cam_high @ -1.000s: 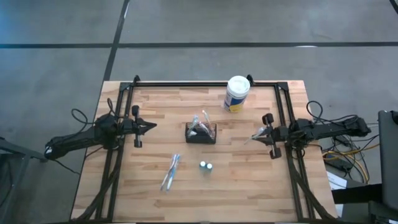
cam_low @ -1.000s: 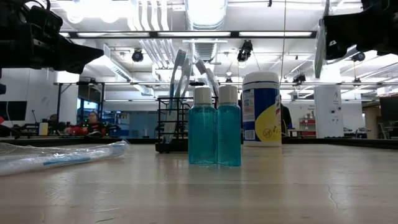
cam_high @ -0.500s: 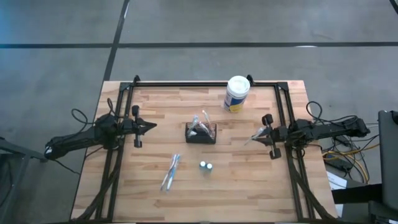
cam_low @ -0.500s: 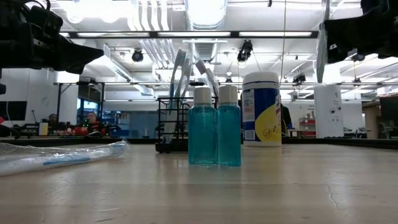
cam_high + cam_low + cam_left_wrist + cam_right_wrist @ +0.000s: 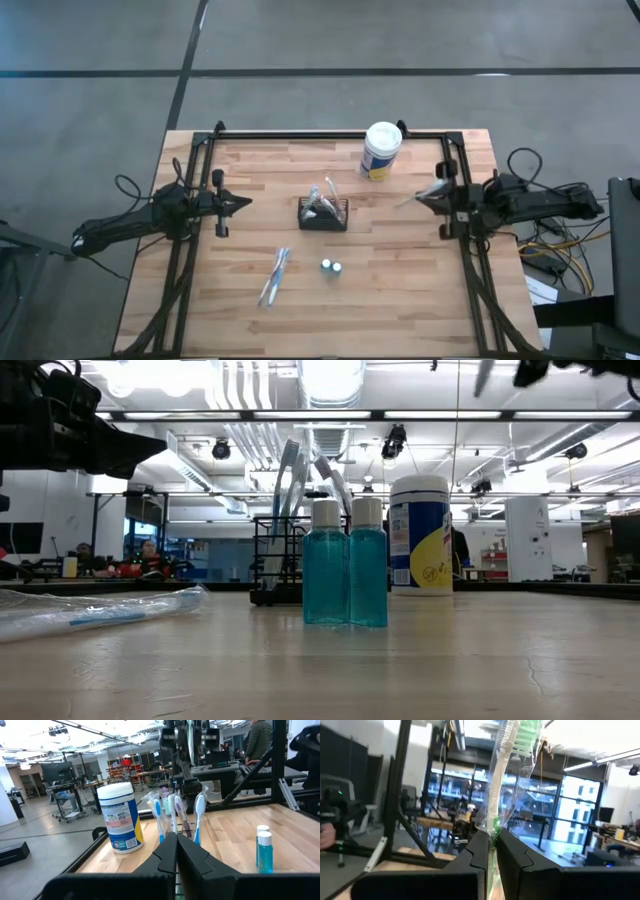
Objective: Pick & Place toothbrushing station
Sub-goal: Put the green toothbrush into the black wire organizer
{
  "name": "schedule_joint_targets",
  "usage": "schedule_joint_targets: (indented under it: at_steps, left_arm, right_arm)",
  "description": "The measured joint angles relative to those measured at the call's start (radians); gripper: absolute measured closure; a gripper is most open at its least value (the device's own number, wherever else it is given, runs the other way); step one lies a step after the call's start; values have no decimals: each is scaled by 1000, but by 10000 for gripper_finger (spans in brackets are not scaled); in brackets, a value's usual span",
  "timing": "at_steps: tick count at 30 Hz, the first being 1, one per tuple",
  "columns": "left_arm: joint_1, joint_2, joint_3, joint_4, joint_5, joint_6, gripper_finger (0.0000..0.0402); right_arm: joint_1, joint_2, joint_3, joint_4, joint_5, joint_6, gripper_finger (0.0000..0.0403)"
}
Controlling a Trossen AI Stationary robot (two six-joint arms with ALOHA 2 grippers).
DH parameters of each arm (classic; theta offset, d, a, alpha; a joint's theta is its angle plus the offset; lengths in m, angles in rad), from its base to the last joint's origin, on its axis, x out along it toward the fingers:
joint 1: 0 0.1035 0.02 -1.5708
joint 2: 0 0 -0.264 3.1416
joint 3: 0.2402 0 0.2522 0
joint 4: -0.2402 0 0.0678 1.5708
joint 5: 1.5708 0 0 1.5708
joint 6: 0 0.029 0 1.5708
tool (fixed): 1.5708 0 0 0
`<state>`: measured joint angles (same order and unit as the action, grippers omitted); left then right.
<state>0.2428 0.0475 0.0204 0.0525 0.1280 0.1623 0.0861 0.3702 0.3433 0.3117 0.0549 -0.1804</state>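
Observation:
The toothbrushing station, a small black mesh caddy (image 5: 322,213) with several toothbrushes standing in it, rests on its base at the table's middle; the left wrist view shows it too (image 5: 175,812). My left gripper (image 5: 246,202) hovers shut at the table's left, pointing level at the caddy and touching nothing. My right gripper (image 5: 428,199) hangs high over the table's right side, shut on a clear-wrapped green toothbrush (image 5: 507,760). In the low view only the tip of that toothbrush (image 5: 485,374) shows, at the picture's top edge. My right gripper pinches the wrapped toothbrush between its two fingers partway along the clear wrapper (image 5: 493,827). The fingers point toward the table's left, tipped a little upward. The rest of the toothbrush (image 5: 408,200) sticks out on both sides of the fingers, lifted well clear of the table.
A white canister (image 5: 381,150) stands at the far edge, right of the middle. Two small blue bottles (image 5: 331,267) stand near the caddy's front, and another wrapped toothbrush (image 5: 273,277) lies left of them. Black frame rails (image 5: 330,134) run along the far edge and both sides.
My right gripper has gone up with the wrapped toothbrush and tipped slightly upward, staying shut. In the low view it has climbed almost out of the picture's top. In the high view it now shows nearer the far edge.

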Motion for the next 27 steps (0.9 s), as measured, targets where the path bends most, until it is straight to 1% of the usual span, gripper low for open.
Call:
schedule_joint_targets:
  at_steps: [5, 11, 14, 16, 18, 22, 27]
  left_arm:
    - [0, 0, 0, 0, 0, 0, 390]
    - [0, 0, 0, 0, 0, 3, 390]
    - [0, 0, 0, 0, 0, 13, 390]
    - [0, 0, 0, 0, 0, 21, 390]
    - [0, 0, 0, 0, 0, 22, 390]
    - [0, 0, 0, 0, 0, 34, 390]
    - [0, 0, 0, 0, 0, 45, 390]
  right_arm:
    - [-28, 209, 174, -3, -1, -44, 388]
    - [-110, 484, 323, 17, -7, -47, 388]
    - [-163, 593, 378, 61, -102, -25, 388]
    - [-199, 655, 397, 78, -167, 0, 388]
    - [-230, 709, 401, 102, -206, 21, 388]
    - [-260, 793, 371, 192, -243, 48, 388]
    - [-259, 872, 317, 322, -251, 80, 388]
